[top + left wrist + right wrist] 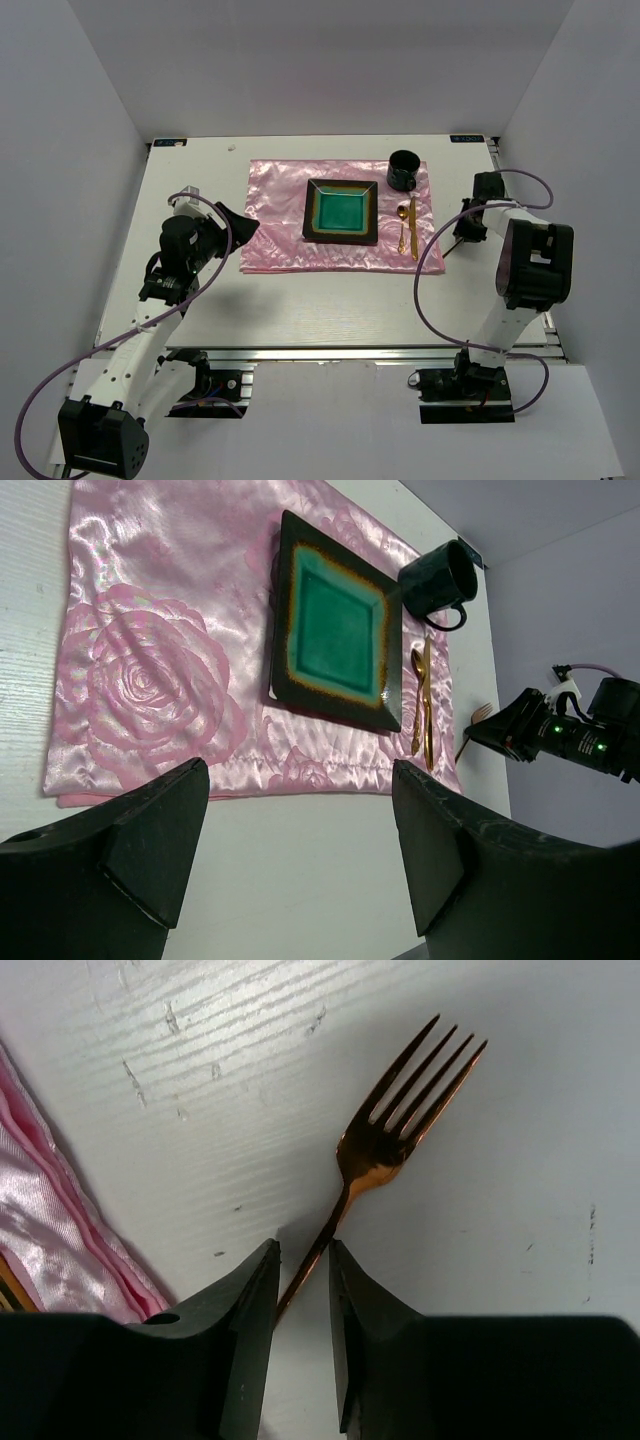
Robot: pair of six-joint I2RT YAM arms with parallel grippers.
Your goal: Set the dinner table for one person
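About to pinch fork (400,1120) handle, right hand (304,1290), placemat (40,1210) beside

big flat white rectangle dinner table (300,320) | wood-grain lines on top (a few small scuffs show up close) | shiny metal rail along the near edge | lies level, long way left to right | far bigger than anything on it | grey walls on three sides
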